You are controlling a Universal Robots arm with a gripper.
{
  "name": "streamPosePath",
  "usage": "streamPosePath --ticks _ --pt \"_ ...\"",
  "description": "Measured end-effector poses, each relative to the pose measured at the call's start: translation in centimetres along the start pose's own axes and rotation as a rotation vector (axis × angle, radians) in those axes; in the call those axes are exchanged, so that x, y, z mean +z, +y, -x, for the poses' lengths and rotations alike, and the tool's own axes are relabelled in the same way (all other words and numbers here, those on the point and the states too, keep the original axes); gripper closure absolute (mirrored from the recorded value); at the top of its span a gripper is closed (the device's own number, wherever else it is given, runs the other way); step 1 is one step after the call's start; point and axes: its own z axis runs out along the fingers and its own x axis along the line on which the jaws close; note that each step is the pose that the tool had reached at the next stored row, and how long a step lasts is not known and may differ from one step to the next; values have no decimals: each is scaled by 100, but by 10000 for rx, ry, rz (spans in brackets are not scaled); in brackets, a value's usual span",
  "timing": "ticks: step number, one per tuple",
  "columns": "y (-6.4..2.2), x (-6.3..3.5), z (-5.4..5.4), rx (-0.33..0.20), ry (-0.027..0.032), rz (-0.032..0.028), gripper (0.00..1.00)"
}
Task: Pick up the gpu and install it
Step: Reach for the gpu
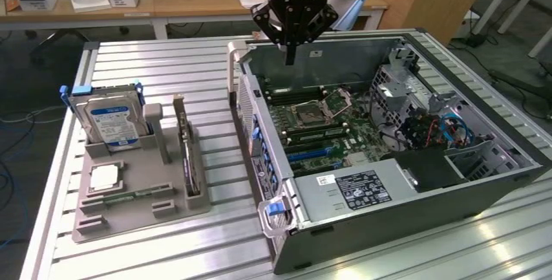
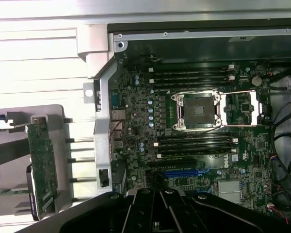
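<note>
One black gripper (image 1: 291, 57), jaws pinched shut on nothing, hangs above the open grey computer case's (image 1: 388, 228) far edge in the exterior view, with free air around it. At eight o'clock from it, the dark gpu card (image 1: 183, 145) stands on edge in a grey holder (image 1: 129, 218). Wrist view: the gpu card (image 2: 42, 165) sits outside the case wall, and the green motherboard (image 2: 136, 126) is uncovered.

Table (image 1: 147, 66): ribbed bare metal slats, brushed, sheen under light; computer case (image 1: 405, 218): grey metal, matt outside, dull bare steel inside; holder tray (image 1: 129, 212): grey plastic, matt; gpu (image 1: 183, 150): dark circuit board, silvery metal bracket; hard drive (image 1: 112, 121): silver metal, glossy paper label; desk (image 1: 190, 5): pale wood, smooth
</note>
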Motion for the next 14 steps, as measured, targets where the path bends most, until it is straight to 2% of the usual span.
streamPosePath --ticks 14 --pt "-17 -3 -111 0 0 0 90"
